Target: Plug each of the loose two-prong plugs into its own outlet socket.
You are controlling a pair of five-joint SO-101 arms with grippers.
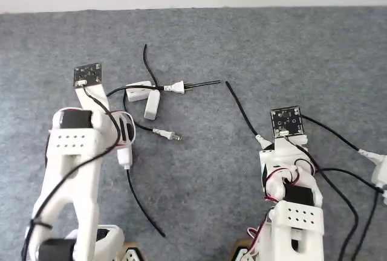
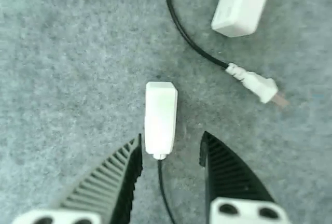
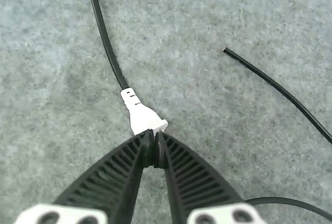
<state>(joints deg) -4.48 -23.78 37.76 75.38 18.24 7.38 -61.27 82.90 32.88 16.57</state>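
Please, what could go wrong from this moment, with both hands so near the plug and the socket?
1. The right hand is shut on the prong end of a plug, so the prongs seem covered. It likely cannot be inserted without a new grasp, and it may slip.
2. The open left hand straddles a socket whose cord runs between its fingers. Closing may pinch the cord or turn the socket.

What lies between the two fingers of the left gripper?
The left wrist view shows a white outlet socket on a black cord, lying on the grey carpet between the fingers of the open left gripper.
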